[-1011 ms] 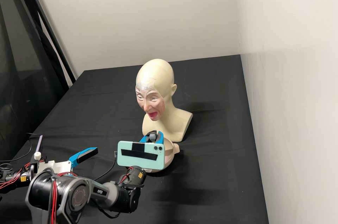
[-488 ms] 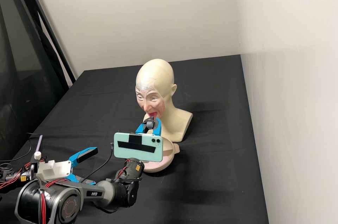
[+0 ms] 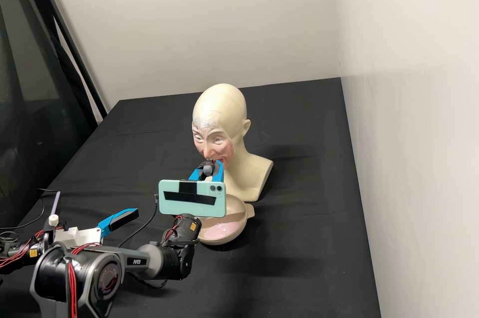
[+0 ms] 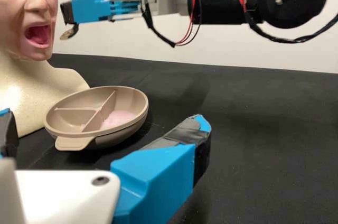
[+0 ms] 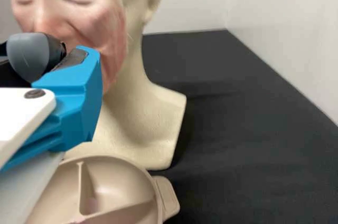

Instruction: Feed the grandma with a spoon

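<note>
Spoon bowl [image 4: 67, 33] tiny, contents unreadable; grandma head [image 5: 90, 2] cropped at top, mouth hidden behind right fingers [image 5: 74, 97].

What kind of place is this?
Probably a robot test lab, not a real kitchen. A dummy head sits on a black bench between bare walls, and the right gripper holds a spoon near its open mouth.

A blue finger [image 5: 74, 94] holds the grey spoon handle [image 5: 31, 55] by the grandma's cheek [image 5: 113, 28] (bowl [image 5: 111, 192] beside her bust).
</note>
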